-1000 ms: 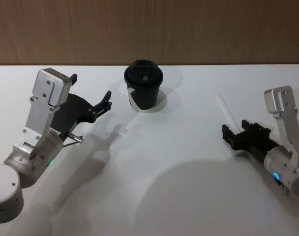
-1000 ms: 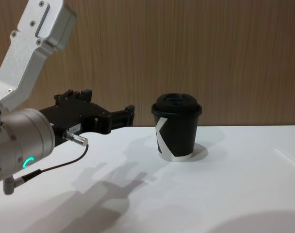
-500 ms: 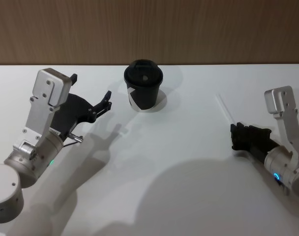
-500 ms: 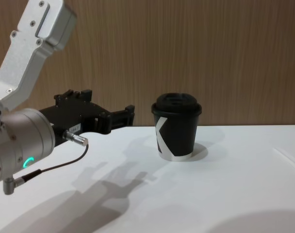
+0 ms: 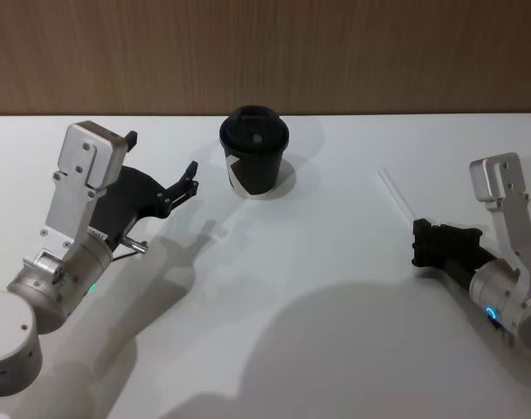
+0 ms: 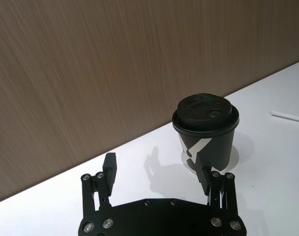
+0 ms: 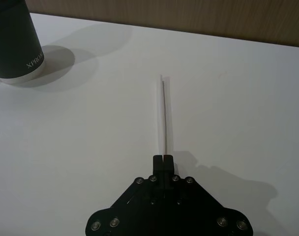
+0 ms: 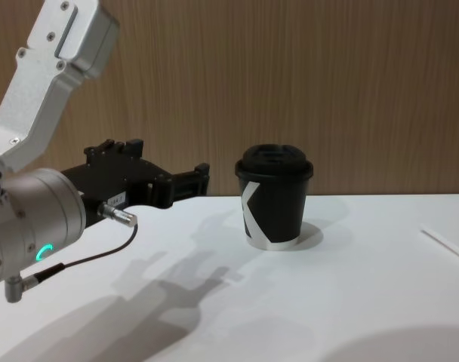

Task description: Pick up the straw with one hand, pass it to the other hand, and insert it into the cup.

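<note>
The black lidded cup (image 5: 255, 161) stands upright at the back middle of the white table (image 5: 292, 349). To its right lies the thin white straw (image 5: 395, 191), pointing away from me. My right gripper (image 5: 417, 239) is shut on the straw's near end; in the right wrist view the straw (image 7: 164, 113) runs straight out from the closed fingertips (image 7: 163, 158). My left gripper (image 5: 163, 153), with the silver wrist, hovers open left of the cup with nothing between its fingers. The left wrist view looks past those open fingers (image 6: 109, 168) to the cup (image 6: 206, 130).
A brown wood-grain wall (image 5: 335, 52) runs along the table's far edge. A thin black cable (image 8: 86, 260) loops under the left wrist. Bare white tabletop stretches between the two arms and in front of the cup.
My right gripper's fingers have gone from open around the straw's near end to shut on it. The straw's far end has shifted slightly left. The left arm has not moved.
</note>
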